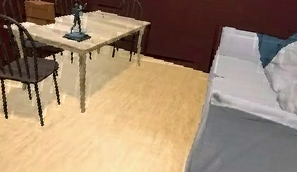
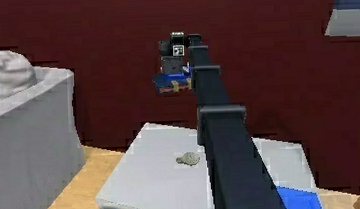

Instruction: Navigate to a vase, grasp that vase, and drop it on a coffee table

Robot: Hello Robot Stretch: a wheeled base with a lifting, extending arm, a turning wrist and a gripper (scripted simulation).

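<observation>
Gripper (image 2: 166, 77) at the far end of the dark arm (image 2: 225, 131) holds a small blue and yellow object (image 2: 174, 84), probably the vase, hanging clear against the dark red wall (image 2: 96, 55). Below sits a low pale grey table (image 2: 140, 164), seemingly the coffee table, bearing a small grey lump (image 2: 189, 157). Best to lower the arm first, then release over bare tabletop, away from lump and edges.

Maroon wall (image 1: 179, 18), grey sofa (image 1: 246, 157), pale floor (image 1: 116, 144), seemingly blue-and-yellow blob (image 2: 171, 83)
</observation>
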